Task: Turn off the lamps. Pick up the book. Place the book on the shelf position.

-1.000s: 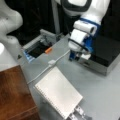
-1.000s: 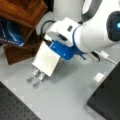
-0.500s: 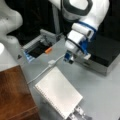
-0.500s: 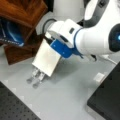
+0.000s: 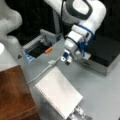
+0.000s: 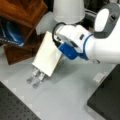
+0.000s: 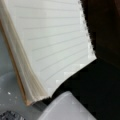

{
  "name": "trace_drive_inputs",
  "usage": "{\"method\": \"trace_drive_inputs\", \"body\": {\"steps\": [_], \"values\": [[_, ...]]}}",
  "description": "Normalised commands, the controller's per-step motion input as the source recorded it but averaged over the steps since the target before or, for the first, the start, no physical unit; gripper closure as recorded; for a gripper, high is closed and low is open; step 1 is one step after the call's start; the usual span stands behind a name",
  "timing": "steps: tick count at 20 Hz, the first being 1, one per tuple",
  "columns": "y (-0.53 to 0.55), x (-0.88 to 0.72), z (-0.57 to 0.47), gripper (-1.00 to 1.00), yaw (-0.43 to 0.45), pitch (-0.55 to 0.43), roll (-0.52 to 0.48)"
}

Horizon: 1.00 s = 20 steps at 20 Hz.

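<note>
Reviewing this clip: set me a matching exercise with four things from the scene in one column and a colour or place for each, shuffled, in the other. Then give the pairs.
Things:
1. book
2. shelf position
3. gripper
4. metal box

Descriptions:
A. dark reddish-brown wood, at a front view's bottom left
B. black-topped, at a front view's right
C. white, lined pages, propped on metal strips
D. above the grey table, beyond the book's far end

Pairs: 1-C, 2-A, 3-D, 4-B

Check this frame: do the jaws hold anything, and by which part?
Nothing is held. In a front view the gripper hangs above the table, clear of the book.
</note>
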Motion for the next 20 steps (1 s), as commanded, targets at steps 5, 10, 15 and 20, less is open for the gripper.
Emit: {"method": "trace_drive_inputs", "body": {"steps": [5,10,15,20], "values": [[0.12,0.22,-0.25,-1.0,0.058,0.017,-0.488],[0.1,0.27,-0.26,-1.0,0.015,-0.004,-0.436],[0.11,0.26,-0.18,-1.0,-0.053,-0.01,-0.468],[0.12,0.28,-0.12,-1.0,-0.124,-0.001,-0.47]]}}
